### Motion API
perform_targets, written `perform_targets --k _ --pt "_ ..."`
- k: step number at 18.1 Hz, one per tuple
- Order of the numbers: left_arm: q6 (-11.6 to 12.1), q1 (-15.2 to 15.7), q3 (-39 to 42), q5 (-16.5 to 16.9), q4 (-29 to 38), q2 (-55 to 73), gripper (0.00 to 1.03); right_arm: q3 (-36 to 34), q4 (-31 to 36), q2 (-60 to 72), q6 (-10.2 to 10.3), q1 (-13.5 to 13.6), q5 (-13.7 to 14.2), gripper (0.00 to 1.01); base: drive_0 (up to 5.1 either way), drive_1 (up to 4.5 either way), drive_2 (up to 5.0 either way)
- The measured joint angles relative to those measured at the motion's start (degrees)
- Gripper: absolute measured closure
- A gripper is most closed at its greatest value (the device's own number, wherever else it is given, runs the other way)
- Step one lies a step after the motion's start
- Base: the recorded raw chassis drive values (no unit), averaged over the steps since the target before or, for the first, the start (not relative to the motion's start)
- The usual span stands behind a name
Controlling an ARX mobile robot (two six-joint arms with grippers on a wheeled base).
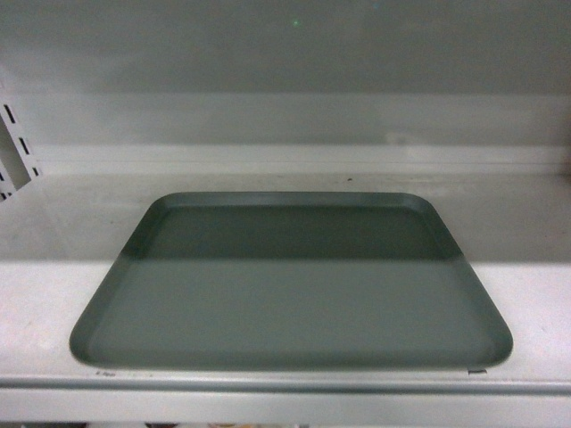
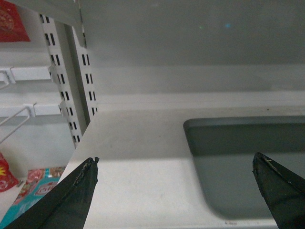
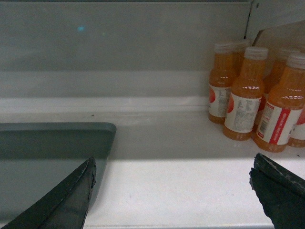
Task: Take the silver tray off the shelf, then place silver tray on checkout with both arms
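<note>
Orange bottles [image 3: 248, 90] beside silver tray [image 1: 294, 285]

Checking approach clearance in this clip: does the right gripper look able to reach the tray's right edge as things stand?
Probably yes. The right gripper is open, the silver tray lies flat on the shelf by its left fingertip, and bare board lies between. The orange bottles stand off to the right, clear of that path.

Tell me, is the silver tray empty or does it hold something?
Empty. The silver tray lies flat on the shelf, and the head view shows only its plain inside with nothing on it.
</note>
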State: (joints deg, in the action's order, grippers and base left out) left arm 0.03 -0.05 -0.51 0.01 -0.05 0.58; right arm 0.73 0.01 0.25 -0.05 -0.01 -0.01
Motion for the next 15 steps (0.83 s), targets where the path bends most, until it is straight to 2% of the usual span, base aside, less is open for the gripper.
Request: perform_targets --k 11,15 --pt "0.0 0.0 0.0 0.0 -0.2 0.0 0.05 0.0 -0.2 0.0 0.0 0.0 0.0 0.03 0.1 4.36 -4.2" --pt "0.0 0.0 0.0 0.0 -0.2 0.0 0.05 0.0 -0.2 0.0 0.0 0.0 0.0 0.03 0.0 0.0 0.0"
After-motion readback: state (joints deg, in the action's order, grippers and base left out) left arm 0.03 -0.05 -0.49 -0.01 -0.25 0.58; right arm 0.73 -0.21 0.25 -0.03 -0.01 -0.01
